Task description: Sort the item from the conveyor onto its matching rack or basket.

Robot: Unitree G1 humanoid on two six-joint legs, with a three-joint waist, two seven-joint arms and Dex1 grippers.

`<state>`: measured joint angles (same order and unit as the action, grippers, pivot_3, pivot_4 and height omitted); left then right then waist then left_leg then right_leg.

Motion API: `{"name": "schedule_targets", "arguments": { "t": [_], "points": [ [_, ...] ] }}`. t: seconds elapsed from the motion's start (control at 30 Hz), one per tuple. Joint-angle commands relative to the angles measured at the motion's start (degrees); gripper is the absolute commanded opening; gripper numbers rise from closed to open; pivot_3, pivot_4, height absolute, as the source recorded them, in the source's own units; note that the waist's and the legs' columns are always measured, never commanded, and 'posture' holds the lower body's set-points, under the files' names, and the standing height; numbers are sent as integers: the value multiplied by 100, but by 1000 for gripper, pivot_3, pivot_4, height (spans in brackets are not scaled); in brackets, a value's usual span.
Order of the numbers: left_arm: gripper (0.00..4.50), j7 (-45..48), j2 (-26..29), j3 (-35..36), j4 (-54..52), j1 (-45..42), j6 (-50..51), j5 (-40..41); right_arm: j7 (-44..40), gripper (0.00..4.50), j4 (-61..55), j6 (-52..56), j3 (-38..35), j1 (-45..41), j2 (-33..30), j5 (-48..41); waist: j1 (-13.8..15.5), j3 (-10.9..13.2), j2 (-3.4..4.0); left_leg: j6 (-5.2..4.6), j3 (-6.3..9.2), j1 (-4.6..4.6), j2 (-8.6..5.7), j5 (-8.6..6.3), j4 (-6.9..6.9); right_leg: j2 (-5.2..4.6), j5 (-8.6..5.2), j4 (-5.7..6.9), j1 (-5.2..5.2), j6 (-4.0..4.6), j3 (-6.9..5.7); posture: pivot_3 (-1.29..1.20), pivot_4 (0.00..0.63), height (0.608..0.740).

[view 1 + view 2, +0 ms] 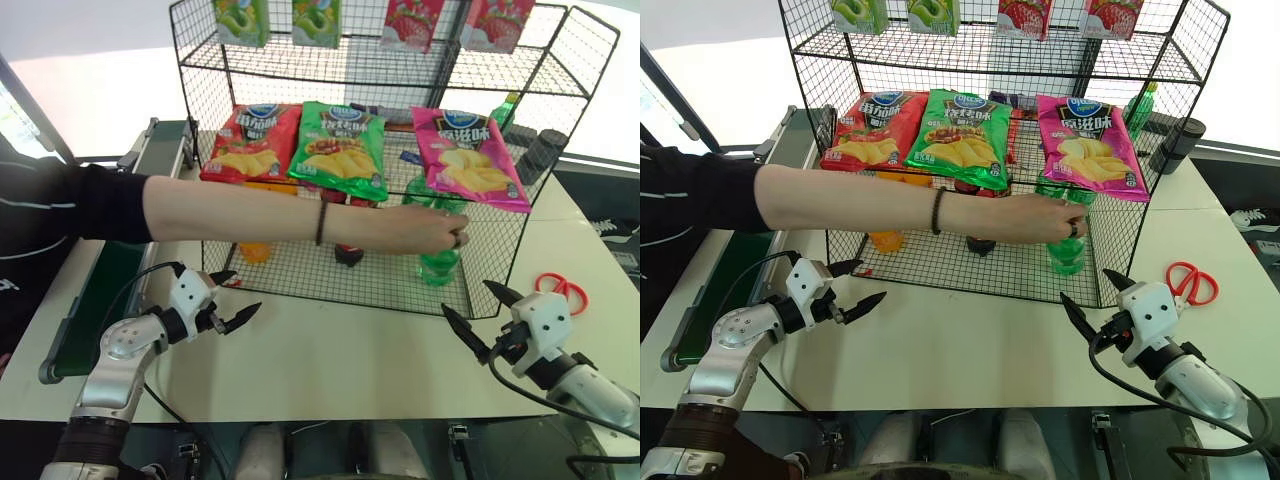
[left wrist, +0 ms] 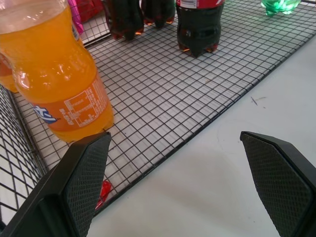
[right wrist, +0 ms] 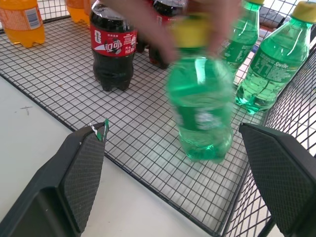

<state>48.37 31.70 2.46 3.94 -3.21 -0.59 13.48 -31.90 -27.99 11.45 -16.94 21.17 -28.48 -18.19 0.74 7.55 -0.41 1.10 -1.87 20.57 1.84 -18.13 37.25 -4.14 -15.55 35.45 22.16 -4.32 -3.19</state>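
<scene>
A person's bare forearm reaches across from nine o'clock, and the hand [image 1: 432,230] grips the small clear-green plastic soda bottle with a yellow screw cap [image 3: 200,106] by its top, standing it on the wire floor of the large black wire-mesh display rack [image 1: 395,60], in its lowest basket tier toward four o'clock. Two more green bottles [image 3: 270,64] stand just behind it; dark cola bottles with red labels [image 3: 112,54] and an orange soda bottle with an orange label [image 2: 59,79] sit toward nine o'clock. The long dark-green conveyor belt in its grey frame [image 1: 110,275] runs along the nine o'clock edge of the white worktop [image 1: 330,360] and looks bare, though part of it is hidden by the arm.

The left end effector [image 1: 231,299] is released, fingers spread, hovering over the worktop near the basket's front left corner. The right end effector [image 1: 478,313] is likewise released and holds nothing, close to the front right corner.

The main risk is contact with the person: either arm advancing now could strike the hand or wrist. A reach into the basket could also snag the side wire wall, or topple the neighbouring green bottles, which stand close together
</scene>
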Motion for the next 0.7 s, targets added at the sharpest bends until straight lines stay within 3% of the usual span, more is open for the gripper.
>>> {"name": "schedule_targets", "arguments": {
  "t": [0.03,0.7],
  "points": [
    [4500,3,-1,10,-98,-113,-59,11,30,4414,-165,-129,-37,-79,-5,24,0,0,0,0,0,0,0,0,0,0,0,0,0,0,0,0,150,740],
    [4500,-177,-1,176,-481,161,166,149,-136,4414,83,-187,142,-378,-58,70,-1,0,0,0,0,0,0,0,0,-1,0,0,-1,0,0,0,150,740]
  ]
}}
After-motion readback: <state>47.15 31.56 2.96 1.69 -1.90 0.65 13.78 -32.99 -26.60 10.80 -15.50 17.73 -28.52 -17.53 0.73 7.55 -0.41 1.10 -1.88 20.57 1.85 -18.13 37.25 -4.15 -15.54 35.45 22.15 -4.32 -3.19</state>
